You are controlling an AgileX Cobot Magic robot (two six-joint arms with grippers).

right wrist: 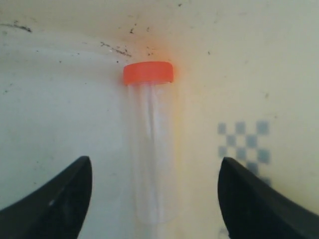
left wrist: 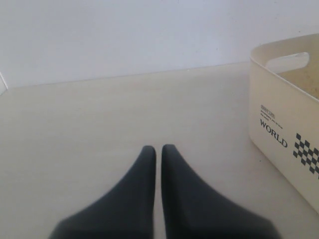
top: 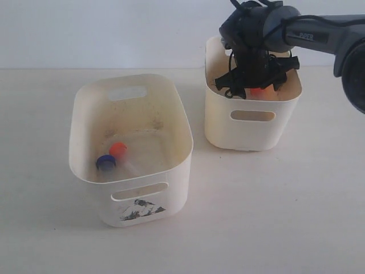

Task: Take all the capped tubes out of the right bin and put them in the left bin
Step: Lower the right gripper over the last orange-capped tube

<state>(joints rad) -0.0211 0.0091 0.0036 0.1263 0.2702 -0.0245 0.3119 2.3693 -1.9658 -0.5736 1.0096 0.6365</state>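
The left bin (top: 171,200) holds two capped tubes, one with an orange-red cap (top: 118,149) and one with a blue cap (top: 105,162). Inside the right bin (top: 254,134) lies a third clear tube (right wrist: 152,149) with an orange-red cap (right wrist: 148,72), resting on the speckled floor. My right gripper (top: 254,85) reaches down into that bin. It (right wrist: 155,164) stands open, one finger on each side of the tube and clear of it. My left gripper (left wrist: 158,148) is shut on nothing, high over bare table, and is out of the exterior view.
A cream bin wall (left wrist: 284,114) with a handle slot and black WORLD and checker print stands beside the left gripper; which bin it is I cannot tell. A white wall (top: 114,28) backs the table. A checker print (right wrist: 244,144) shows through the right bin's wall.
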